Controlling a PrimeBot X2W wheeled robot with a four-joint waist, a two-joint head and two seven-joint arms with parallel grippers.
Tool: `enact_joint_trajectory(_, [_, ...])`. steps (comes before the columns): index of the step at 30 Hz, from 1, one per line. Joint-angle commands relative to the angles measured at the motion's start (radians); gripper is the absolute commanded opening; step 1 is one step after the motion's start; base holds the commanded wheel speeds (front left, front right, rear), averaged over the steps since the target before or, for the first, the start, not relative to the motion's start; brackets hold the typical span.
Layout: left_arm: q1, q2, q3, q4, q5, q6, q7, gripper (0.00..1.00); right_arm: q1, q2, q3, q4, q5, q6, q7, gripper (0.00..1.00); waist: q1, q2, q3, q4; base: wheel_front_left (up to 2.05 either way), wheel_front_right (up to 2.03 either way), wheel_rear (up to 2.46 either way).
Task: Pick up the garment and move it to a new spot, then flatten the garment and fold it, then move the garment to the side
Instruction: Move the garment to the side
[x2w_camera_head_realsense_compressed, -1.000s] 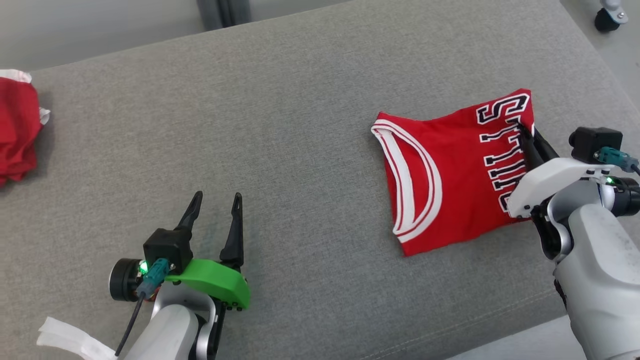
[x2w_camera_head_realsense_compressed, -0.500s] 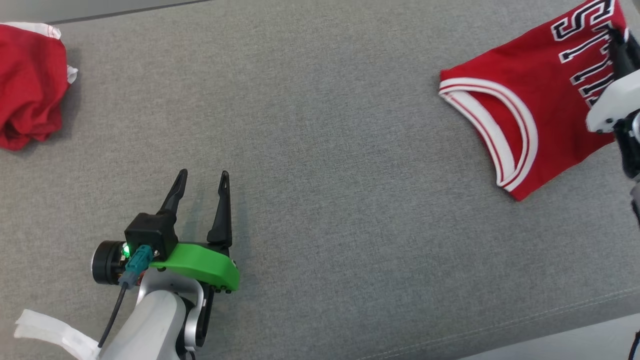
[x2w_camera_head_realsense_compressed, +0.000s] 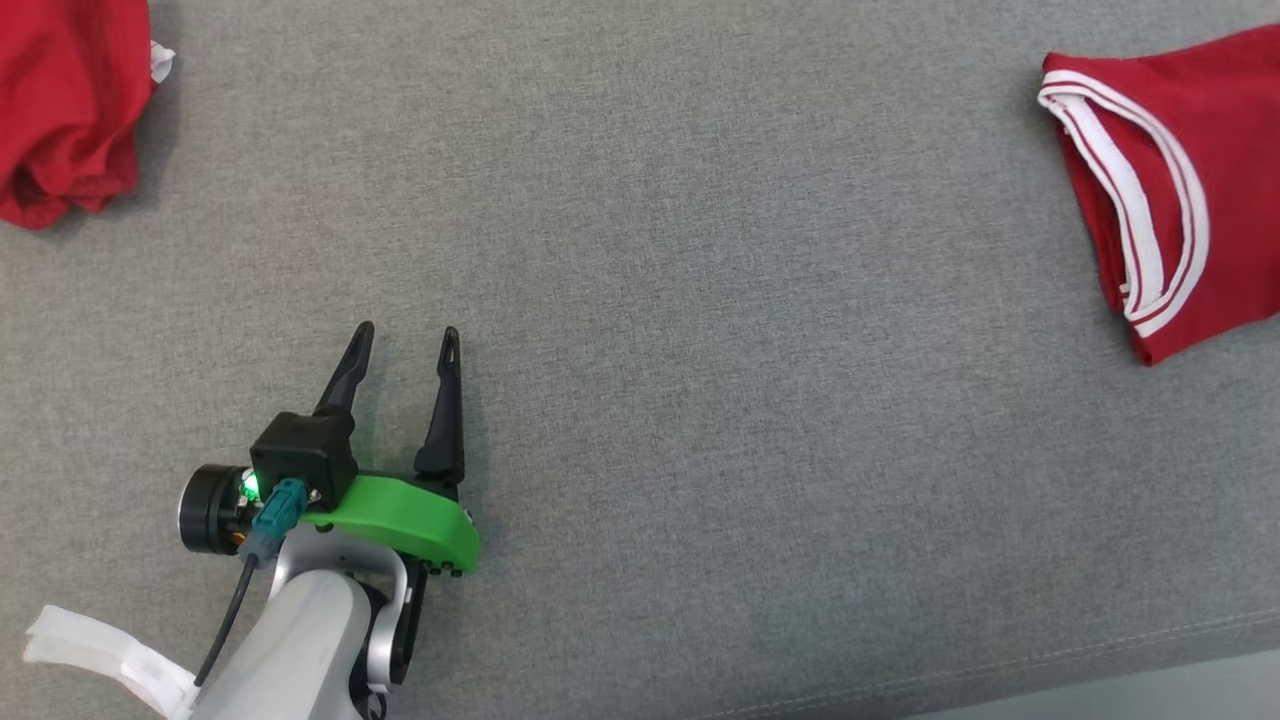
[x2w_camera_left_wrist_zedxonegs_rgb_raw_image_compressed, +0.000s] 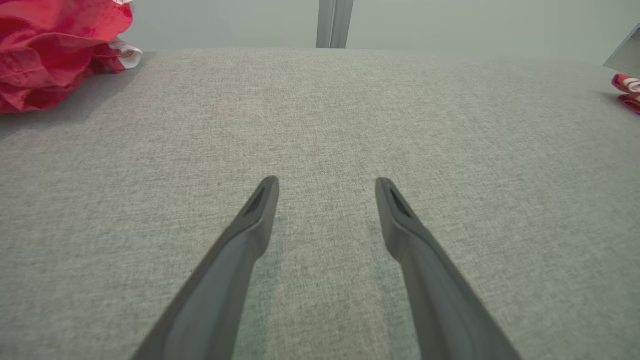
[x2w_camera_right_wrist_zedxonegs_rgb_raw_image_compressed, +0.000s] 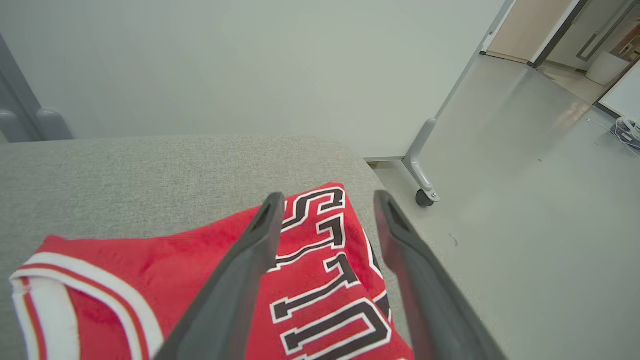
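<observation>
**A:** What is cut off for you?

**B:** The folded red jersey (x2w_camera_head_realsense_compressed: 1180, 190) lies at the right end of the grey cushion (x2w_camera_head_realsense_compressed: 700, 350). The edge of my head camera's frame slices through it. From there I get its white-and-red striped neckline trim and plain red cloth. My right wrist camera shows the jersey's black, white-edged lettering. It is partly under my own fingers, so I cannot read the word.

**A:** And your pincers?

**B:** My right gripper (x2w_camera_right_wrist_zedxonegs_rgb_raw_image_compressed: 328, 196) is over the lettered end, near the cushion's right edge, fingers apart and clamped on nothing. The tips do not touch the cloth. My left gripper (x2w_camera_head_realsense_compressed: 406, 333) sits low over the cushion's near left part, also spread wide, with bare fabric between its fingers.

**A:** Anything else?

**B:** A crumpled red garment (x2w_camera_head_realsense_compressed: 60, 110) sits at the cushion's far left corner, cropped by the frame, with a bit of white showing. A pale strip (x2w_camera_head_realsense_compressed: 90, 650) hangs by my left forearm, and I cannot tell what it is. Past the cushion's right end, my right wrist camera shows smooth floor (x2w_camera_right_wrist_zedxonegs_rgb_raw_image_compressed: 525, 200) and a caster wheel (x2w_camera_right_wrist_zedxonegs_rgb_raw_image_compressed: 424, 198).
</observation>
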Motion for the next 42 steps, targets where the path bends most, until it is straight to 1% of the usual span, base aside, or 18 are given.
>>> enact_joint_trajectory(1, [-0.019, 0.006, 0.001, -0.001, 0.009, 0.008, 0.0, 1.0, 0.006, 0.002, -0.01, 0.01, -0.009, -0.002, -0.017, 1.0, -0.0001, 0.0, 0.0, 0.0, 0.0, 0.0, 0.0])
enact_joint_trajectory(3, [-0.024, 0.003, 0.001, 0.003, 0.008, 0.008, -0.006, 1.0, 0.011, 0.017, -0.018, 0.019, -0.022, -0.002, -0.04, 1.0, -0.0001, 0.0, -0.011, -0.003, 0.0, 0.0, 0.0])
enact_joint_trajectory(5, [-0.026, -0.002, 0.002, 0.008, 0.002, 0.006, -0.011, 1.0, 0.018, 0.039, -0.02, 0.014, -0.011, -0.002, -0.053, 1.0, -0.0001, 0.0, -0.024, -0.002, 0.0, 0.0, 0.0])
enact_joint_trajectory(9, [-0.032, -0.012, 0.009, 0.024, -0.01, 0.002, -0.022, 1.0, 0.047, 0.058, -0.008, -0.014, -0.006, -0.002, -0.073, 1.0, -0.0001, 0.0, -0.055, 0.002, 0.0, 0.0, 0.0])
enact_joint_trajectory(14, [-0.037, -0.028, 0.016, 0.057, -0.024, -0.009, -0.042, 1.0, 0.098, 0.103, 0.007, -0.061, -0.01, -0.002, -0.082, 1.0, -0.0001, 0.0, -0.106, 0.015, 0.0, 0.0, 0.0])
enact_joint_trajectory(22, [-0.011, -0.076, 0.027, 0.133, -0.048, -0.029, -0.063, 1.0, 0.226, 0.191, 0.061, -0.19, 0.004, -0.002, -0.072, 1.0, -0.0001, 0.0, -0.213, 0.062, 0.0, 0.0, 0.0])
enact_joint_trajectory(26, [0.013, -0.094, 0.044, 0.169, -0.055, -0.037, -0.07, 1.0, 0.307, 0.247, 0.075, -0.269, 0.012, -0.002, -0.062, 1.0, -0.0001, 0.0, -0.27, 0.094, 0.0, 0.0, 0.0])
enact_joint_trajectory(33, [0.073, -0.117, 0.08, 0.2, -0.046, -0.051, -0.071, 1.0, 0.456, 0.361, 0.058, -0.387, 0.01, -0.002, -0.058, 1.0, -0.0001, 0.0, -0.35, 0.142, 0.0, 0.0, 0.0])
enact_joint_trajectory(36, [0.108, -0.128, 0.098, 0.203, -0.034, -0.058, -0.071, 1.0, 0.523, 0.409, 0.049, -0.437, -0.011, -0.002, -0.06, 1.0, -0.0001, 0.0, -0.38, 0.157, 0.0, 0.0, 0.0])
enact_joint_trajectory(38, [0.131, -0.134, 0.107, 0.199, -0.023, -0.062, -0.071, 1.0, 0.566, 0.434, 0.049, -0.466, -0.019, -0.002, -0.06, 1.0, -0.0001, 0.0, -0.396, 0.163, 0.0, 0.0, 0.0])
enact_joint_trajectory(42, [0.167, -0.144, 0.117, 0.192, -0.002, -0.061, -0.071, 1.0, 0.645, 0.465, 0.052, -0.521, -0.034, -0.002, -0.061, 1.0, -0.0001, 0.0, -0.419, 0.169, 0.0, 0.0, 0.0])
